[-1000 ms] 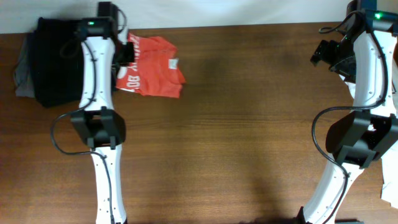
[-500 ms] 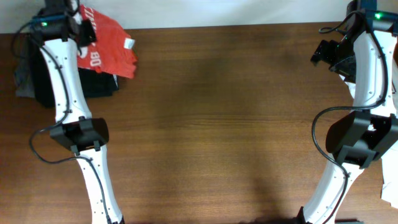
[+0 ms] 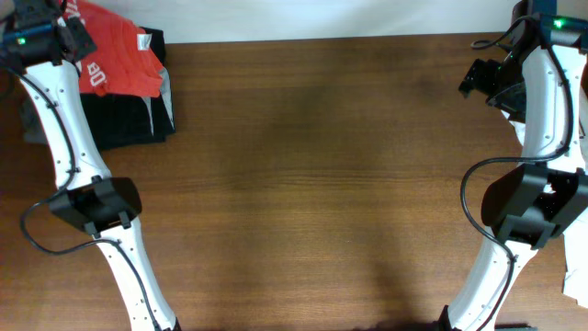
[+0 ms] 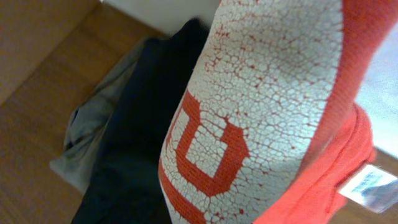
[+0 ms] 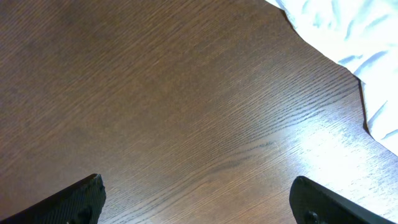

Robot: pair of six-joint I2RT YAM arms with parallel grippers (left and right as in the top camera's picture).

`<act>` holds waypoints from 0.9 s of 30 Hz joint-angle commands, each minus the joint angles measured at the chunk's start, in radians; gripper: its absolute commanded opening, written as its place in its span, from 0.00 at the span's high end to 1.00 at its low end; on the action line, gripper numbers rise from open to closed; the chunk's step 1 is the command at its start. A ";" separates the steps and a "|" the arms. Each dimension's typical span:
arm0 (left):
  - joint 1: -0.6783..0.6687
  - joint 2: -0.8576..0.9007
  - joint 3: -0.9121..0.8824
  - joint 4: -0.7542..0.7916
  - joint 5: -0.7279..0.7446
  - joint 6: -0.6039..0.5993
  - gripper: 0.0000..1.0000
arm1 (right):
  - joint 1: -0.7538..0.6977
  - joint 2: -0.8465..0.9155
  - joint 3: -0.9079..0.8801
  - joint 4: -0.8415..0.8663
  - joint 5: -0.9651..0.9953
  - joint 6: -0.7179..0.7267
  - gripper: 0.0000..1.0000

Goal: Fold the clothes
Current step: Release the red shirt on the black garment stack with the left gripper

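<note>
The red-orange T-shirt (image 3: 118, 57) with white lettering hangs bunched from my left gripper (image 3: 73, 33) at the table's far left back corner, over a black garment pile (image 3: 129, 115). In the left wrist view the shirt's cracked white print (image 4: 261, 93) fills the middle of the frame and hides the fingers; its tag (image 4: 370, 186) shows at the lower right. My right gripper (image 5: 199, 205) is open and empty over bare wood at the far right back (image 3: 473, 78). A white garment (image 5: 348, 37) lies just beyond it; no emblem shows.
A grey cloth (image 3: 28, 124) lies under the black pile's left side and also shows in the left wrist view (image 4: 87, 134). More white cloth (image 3: 574, 285) sits at the table's right front edge. The table's back edge (image 3: 322, 39) meets a white wall.
My left arm has swung left and back, carrying the red-orange T-shirt from right of the black pile to above it at the corner. The right arm has not moved.
</note>
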 commanded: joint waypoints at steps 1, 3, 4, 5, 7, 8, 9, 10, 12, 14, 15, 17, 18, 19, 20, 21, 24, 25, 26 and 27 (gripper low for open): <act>0.064 -0.034 -0.095 0.024 -0.034 0.016 0.95 | 0.003 -0.012 0.006 0.000 0.002 0.006 0.02; 0.081 -0.033 -0.157 0.042 -0.034 0.016 0.89 | 0.003 -0.012 0.006 0.000 0.002 0.006 0.02; 0.093 -0.033 -0.189 0.055 -0.034 0.016 0.75 | 0.003 -0.012 0.006 0.000 0.002 0.006 0.02; 0.117 -0.033 -0.250 0.093 -0.034 0.016 0.51 | 0.003 -0.012 0.006 0.000 0.002 0.006 0.02; 0.140 -0.033 -0.294 0.117 -0.031 0.016 0.18 | 0.003 -0.012 0.006 0.000 0.002 0.006 0.02; 0.147 -0.033 -0.298 0.115 -0.029 0.016 0.01 | 0.003 -0.012 0.005 0.000 0.002 0.006 0.02; 0.147 -0.034 -0.298 0.115 -0.029 0.016 0.01 | 0.003 -0.012 0.005 0.000 0.002 0.006 0.02; 0.145 -0.043 -0.298 0.113 -0.025 0.016 0.01 | 0.003 -0.012 0.005 0.000 0.002 0.006 0.02; 0.132 -0.093 -0.297 0.097 0.010 0.016 0.01 | 0.003 -0.012 0.005 0.000 0.002 0.006 0.02; 0.121 -0.137 -0.297 0.110 0.060 0.015 0.01 | 0.003 -0.012 0.006 0.000 0.002 0.006 0.02; 0.113 -0.153 -0.297 0.114 0.093 0.015 0.01 | 0.003 -0.012 0.006 0.000 0.002 0.006 0.02; 0.095 -0.171 -0.297 0.084 0.164 0.016 0.01 | 0.003 -0.012 0.006 0.000 0.002 0.006 0.02; 0.091 -0.185 -0.297 0.039 0.220 0.016 0.01 | 0.003 -0.012 0.006 0.000 0.002 0.006 0.02; 0.091 -0.200 -0.297 0.013 0.281 0.015 0.01 | 0.003 -0.012 0.005 0.000 0.002 0.006 0.02; 0.091 -0.218 -0.297 -0.011 0.319 -0.005 0.01 | 0.003 -0.012 0.006 0.000 0.002 0.006 0.02; 0.091 -0.251 -0.297 -0.043 0.387 -0.010 0.01 | 0.003 -0.012 0.006 0.000 0.002 0.006 0.02; 0.089 -0.360 -0.297 -0.212 0.540 -0.010 0.01 | 0.003 -0.012 0.005 0.000 0.002 0.006 0.02; 0.087 -0.381 -0.297 -0.249 0.540 -0.006 0.01 | 0.003 -0.012 0.005 0.000 0.002 0.006 0.01; 0.083 -0.412 -0.297 -0.297 0.540 0.010 0.01 | 0.003 -0.012 0.006 0.000 0.002 0.006 0.01; 0.079 -0.432 -0.297 -0.329 0.540 0.021 0.01 | 0.003 -0.012 0.005 0.000 0.002 0.006 0.02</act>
